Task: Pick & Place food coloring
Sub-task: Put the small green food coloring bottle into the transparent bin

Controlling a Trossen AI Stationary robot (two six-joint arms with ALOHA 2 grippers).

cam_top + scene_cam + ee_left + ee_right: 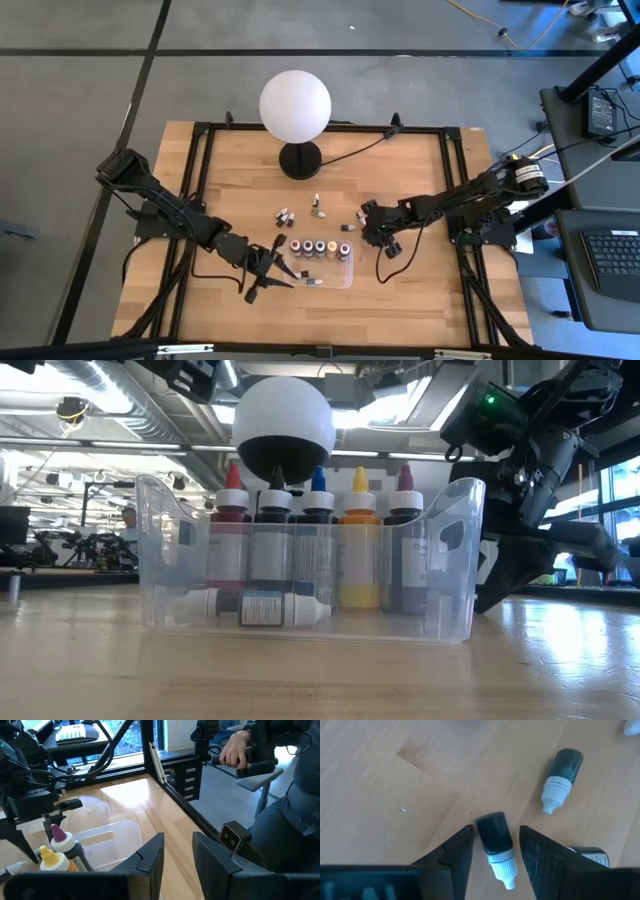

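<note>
A clear tray [345,277] holds several food coloring bottles standing in a row [318,550], and two more lying on its floor [265,608]. Loose bottles lie on the table beyond it [283,215] [318,206]. My right gripper [496,851] is open, slanting down at the tray's right end, with a dark white-capped bottle [494,836] lying on the table between its fingers. A second bottle [561,776] lies farther off. At the tray's left end my left gripper [178,854] hangs open, with nothing between its fingers. My right gripper straddles the dark bottle's body, coming from above at a slant, with the fingers along the bottle's length. One finger [464,842] stands right at the bottle's side; whether it touches I cannot tell. The other finger [532,845] is a little apart from it.
A white globe lamp on a black base [295,108] stands at the far middle of the table, its cord running right. Another bottle [592,854] lies just outside my right gripper's finger. Black frame rails [200,180] edge the table. A person's hand [235,751] shows beyond the table.
</note>
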